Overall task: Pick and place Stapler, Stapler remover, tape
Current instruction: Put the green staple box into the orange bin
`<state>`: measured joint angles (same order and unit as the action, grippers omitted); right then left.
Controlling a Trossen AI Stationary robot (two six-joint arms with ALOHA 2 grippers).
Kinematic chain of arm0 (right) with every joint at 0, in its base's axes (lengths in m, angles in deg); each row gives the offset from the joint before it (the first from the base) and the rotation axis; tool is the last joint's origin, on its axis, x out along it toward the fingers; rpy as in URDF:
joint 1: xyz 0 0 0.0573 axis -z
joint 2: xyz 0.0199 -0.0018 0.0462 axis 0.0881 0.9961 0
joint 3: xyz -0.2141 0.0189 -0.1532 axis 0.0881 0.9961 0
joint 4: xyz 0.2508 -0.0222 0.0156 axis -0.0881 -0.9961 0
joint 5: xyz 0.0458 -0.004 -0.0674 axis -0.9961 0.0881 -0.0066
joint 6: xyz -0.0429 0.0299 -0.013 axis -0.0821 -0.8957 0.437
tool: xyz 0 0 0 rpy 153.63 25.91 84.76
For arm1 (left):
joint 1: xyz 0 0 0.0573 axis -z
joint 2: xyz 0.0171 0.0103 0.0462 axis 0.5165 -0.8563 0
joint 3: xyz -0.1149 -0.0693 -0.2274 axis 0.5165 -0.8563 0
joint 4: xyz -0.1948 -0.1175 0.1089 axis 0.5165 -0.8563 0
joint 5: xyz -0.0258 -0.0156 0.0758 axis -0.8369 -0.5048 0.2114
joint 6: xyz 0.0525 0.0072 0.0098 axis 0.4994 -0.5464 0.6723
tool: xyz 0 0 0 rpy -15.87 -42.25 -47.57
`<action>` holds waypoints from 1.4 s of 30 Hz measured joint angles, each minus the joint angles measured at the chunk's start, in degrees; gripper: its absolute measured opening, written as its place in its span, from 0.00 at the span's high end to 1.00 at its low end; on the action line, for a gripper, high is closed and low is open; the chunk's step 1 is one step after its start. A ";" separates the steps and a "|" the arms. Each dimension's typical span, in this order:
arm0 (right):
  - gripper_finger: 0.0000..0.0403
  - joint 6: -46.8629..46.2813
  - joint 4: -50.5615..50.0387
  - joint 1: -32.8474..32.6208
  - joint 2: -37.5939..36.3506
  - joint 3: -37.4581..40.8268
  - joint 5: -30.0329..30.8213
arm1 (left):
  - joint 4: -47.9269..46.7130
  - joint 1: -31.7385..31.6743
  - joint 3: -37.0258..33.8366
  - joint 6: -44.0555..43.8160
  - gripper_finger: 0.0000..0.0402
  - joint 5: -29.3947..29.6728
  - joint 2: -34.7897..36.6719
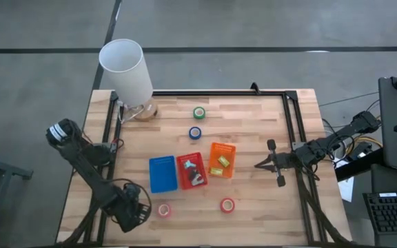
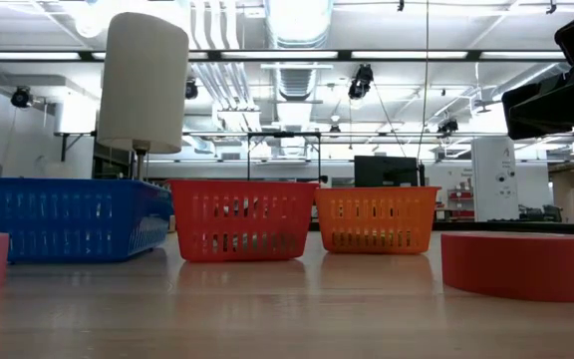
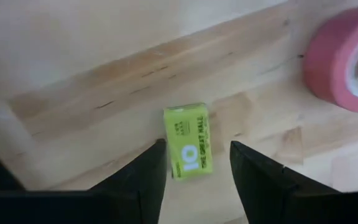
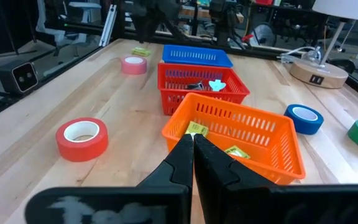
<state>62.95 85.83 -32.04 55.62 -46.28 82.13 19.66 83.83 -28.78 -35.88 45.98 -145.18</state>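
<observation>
Tape rolls lie spread on the surface (image 1: 267,207): green (image 1: 198,112) and blue (image 1: 195,132) beyond the three baskets, pink (image 1: 164,209) and red (image 1: 227,204) on the near side. Left pincer (image 3: 194,165) hangs released over a small yellow-green block (image 3: 188,147) beside the pink roll. Right pincer (image 4: 192,163) waits clenched and empty near the orange basket (image 1: 222,159). I judge the next move: lower, close on the block.

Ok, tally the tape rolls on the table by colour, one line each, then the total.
green tape roll: 1
blue tape roll: 1
red tape roll: 1
pink tape roll: 1
Total: 4
</observation>
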 joint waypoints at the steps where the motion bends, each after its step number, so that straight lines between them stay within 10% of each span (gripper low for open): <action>1: 0.98 0.00 -0.01 0.02 0.00 0.01 0.00 | 1.73 0.00 -1.04 -0.17 0.54 -0.19 0.00; 26: 0.98 -0.87 -0.21 0.00 0.08 0.02 -0.02 | 18.31 0.07 -11.38 -3.35 0.43 -4.37 0.06; 42: 0.98 -1.51 -0.21 0.00 0.33 0.04 -0.03 | 16.67 0.14 -11.43 1.44 0.72 -1.95 0.04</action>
<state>61.44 85.62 -32.04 55.95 -46.23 82.10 36.33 83.97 -40.20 -34.44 44.02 -145.13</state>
